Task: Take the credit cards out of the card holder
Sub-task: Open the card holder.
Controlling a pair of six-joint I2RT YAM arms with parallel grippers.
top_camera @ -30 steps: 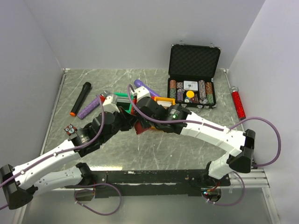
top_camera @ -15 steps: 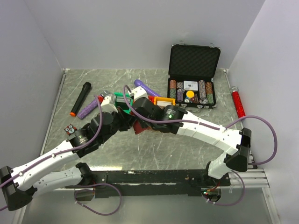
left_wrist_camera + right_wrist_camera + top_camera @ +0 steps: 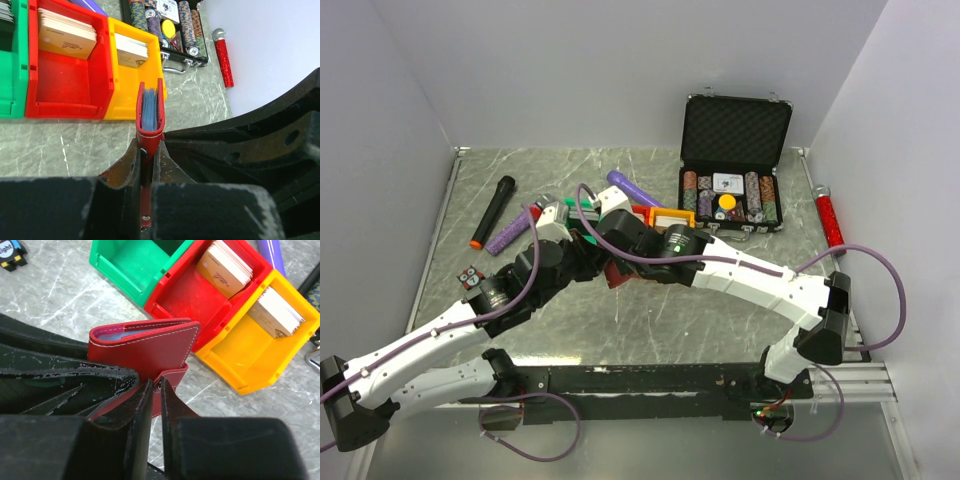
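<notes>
Left fingers are clamping the small dark-red folding card holder upright by the yellow plastic bin, steadying it while narrowed right fingers are pinching its snap tab, likely to unfasten it.

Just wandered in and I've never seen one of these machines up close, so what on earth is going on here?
The robot is working on a small dark-red card holder. Its left hand clamps one edge, and its right hand pinches the little snap tab. The holder is folded, blue sleeves showing along its open edge, and no card is seen coming out. A green bin, a red bin and a yellow bin sit just beyond.
</notes>
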